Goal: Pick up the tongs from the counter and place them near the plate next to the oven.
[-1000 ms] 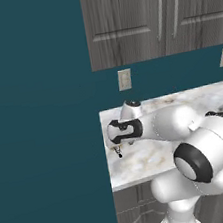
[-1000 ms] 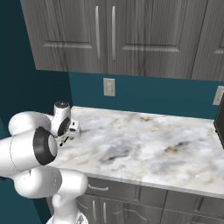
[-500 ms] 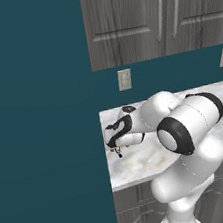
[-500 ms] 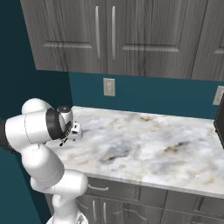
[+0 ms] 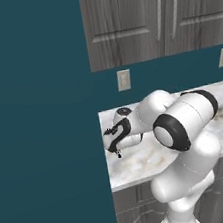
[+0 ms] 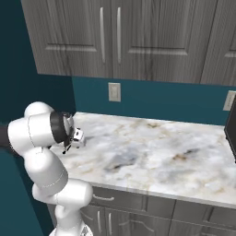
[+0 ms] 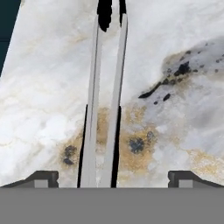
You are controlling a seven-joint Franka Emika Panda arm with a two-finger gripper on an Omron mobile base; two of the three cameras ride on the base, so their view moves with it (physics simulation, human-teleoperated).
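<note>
The tongs [image 7: 103, 100] lie flat on the marble counter [image 7: 175, 131], two slim silver-grey arms running up the hand view to small black tips at the top. My gripper [image 7: 112, 177] hangs just above their near end, open, with one fingertip on each side and clear gaps to the metal. From the base views, the gripper [image 5: 118, 152] [image 6: 68, 146] points down at the left end of the counter [image 5: 141, 162] [image 6: 152, 152], close to its surface. The plate is out of view.
Dark grey wall cabinets [image 6: 115, 37] hang over the counter, with a wall socket [image 6: 114, 91] behind it. A dark appliance edge [image 6: 232, 133] stands at the counter's far right. The counter's left edge [image 5: 107, 154] is right beside the gripper, with the teal wall [image 5: 39, 119] beyond.
The arm's elbow and upper links have swung round and folded over the counter, while the hand has stayed at almost the same spot at the counter's left end.
</note>
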